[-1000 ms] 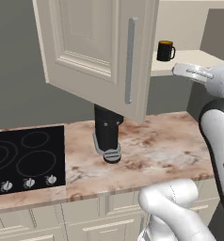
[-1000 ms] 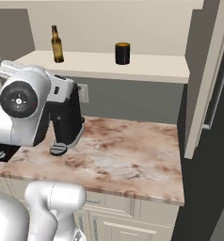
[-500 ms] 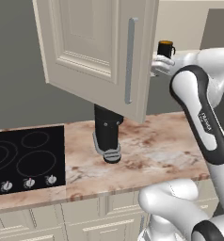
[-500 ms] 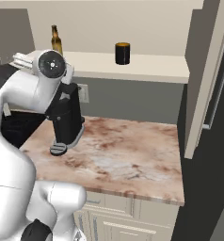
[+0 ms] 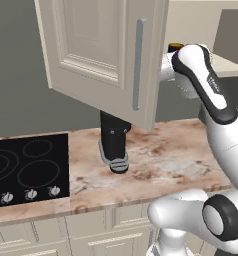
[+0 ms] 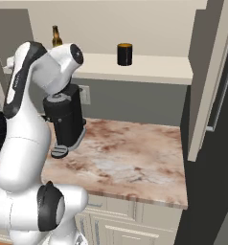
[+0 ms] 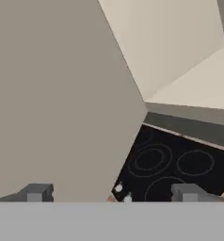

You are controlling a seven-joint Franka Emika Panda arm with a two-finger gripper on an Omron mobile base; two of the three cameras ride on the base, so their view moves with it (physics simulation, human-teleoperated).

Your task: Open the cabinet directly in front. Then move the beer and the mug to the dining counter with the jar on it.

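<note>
Standing on pale flat shelf (image 6: 154, 67): cylindrical dark mug (image 6: 125, 54)

The arm's white wrist covers all but the neck of the beer (image 6: 54, 35) in the right base view, and from the left, the open cabinet (image 5: 106, 55) door and arm hide most of the mug (image 5: 174, 47).

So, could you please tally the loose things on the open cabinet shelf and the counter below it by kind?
Beer bottle: 1
Mug: 1
Coffee machine: 1
Total: 3
</note>
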